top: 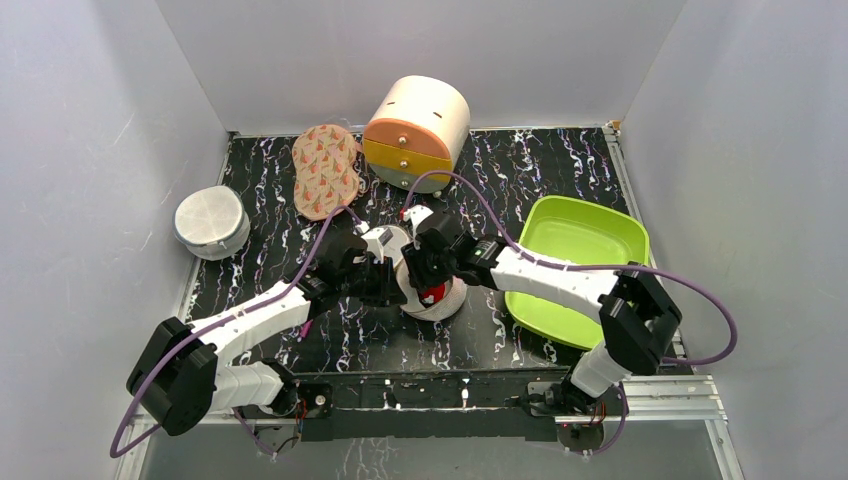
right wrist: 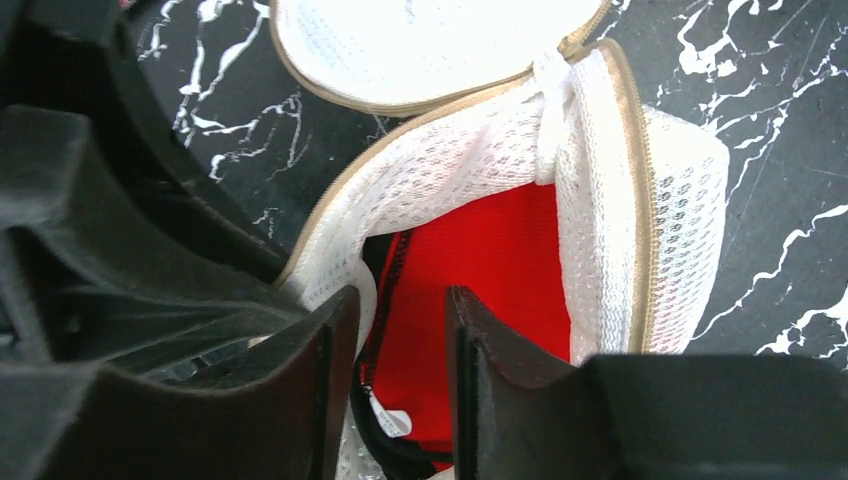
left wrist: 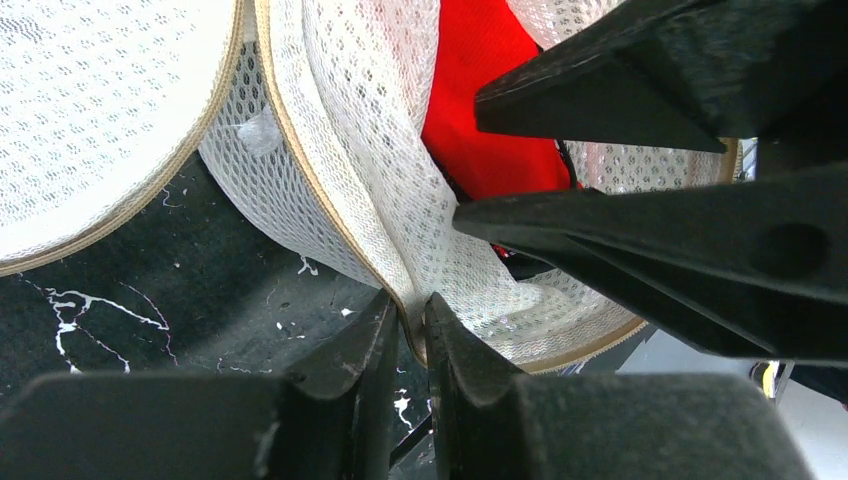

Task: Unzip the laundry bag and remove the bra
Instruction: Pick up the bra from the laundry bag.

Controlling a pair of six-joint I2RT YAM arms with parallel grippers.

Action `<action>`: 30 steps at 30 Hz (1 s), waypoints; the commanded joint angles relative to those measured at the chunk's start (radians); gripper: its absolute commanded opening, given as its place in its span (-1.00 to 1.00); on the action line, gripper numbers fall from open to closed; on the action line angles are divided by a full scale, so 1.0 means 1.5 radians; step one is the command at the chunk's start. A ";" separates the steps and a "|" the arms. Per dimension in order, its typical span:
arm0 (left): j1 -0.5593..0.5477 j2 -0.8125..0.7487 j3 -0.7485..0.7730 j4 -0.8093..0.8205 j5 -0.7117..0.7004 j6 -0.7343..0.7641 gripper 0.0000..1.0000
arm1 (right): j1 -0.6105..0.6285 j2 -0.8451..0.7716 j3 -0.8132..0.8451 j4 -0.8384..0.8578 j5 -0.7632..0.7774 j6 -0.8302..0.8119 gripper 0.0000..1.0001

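Note:
The laundry bag (top: 447, 303) sits mid-table, unzipped, with its round mesh lid (right wrist: 430, 40) flipped open. The red bra (right wrist: 490, 250) with black edging lies inside; a bit of red shows in the top view (top: 432, 293). My left gripper (left wrist: 412, 315) is shut on the bag's zip rim at the near side of the bag (left wrist: 350, 150); in the top view the left gripper (top: 392, 280) is at the bag's left. My right gripper (right wrist: 400, 310) is open, with its fingers inside the opening on either side of the bra's edge. The bra also shows in the left wrist view (left wrist: 480, 80).
A white round mesh case with a grey side (top: 211, 222) stands at the left. A carrot-print pad (top: 325, 170) and a round drawer unit (top: 416, 130) are at the back. A green tray (top: 600, 240) lies right of the bag.

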 commanded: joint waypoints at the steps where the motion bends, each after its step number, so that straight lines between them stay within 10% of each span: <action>1: -0.001 -0.007 -0.001 0.003 0.017 0.003 -0.72 | 0.005 0.010 0.044 0.007 0.035 -0.014 -0.36; 23: -0.001 -0.008 0.006 0.001 0.021 0.001 -0.78 | 0.027 0.033 0.028 -0.003 0.078 -0.013 -0.20; 30: -0.001 -0.012 0.006 -0.004 0.018 0.003 -0.78 | 0.027 0.024 0.038 -0.016 0.078 -0.013 -0.66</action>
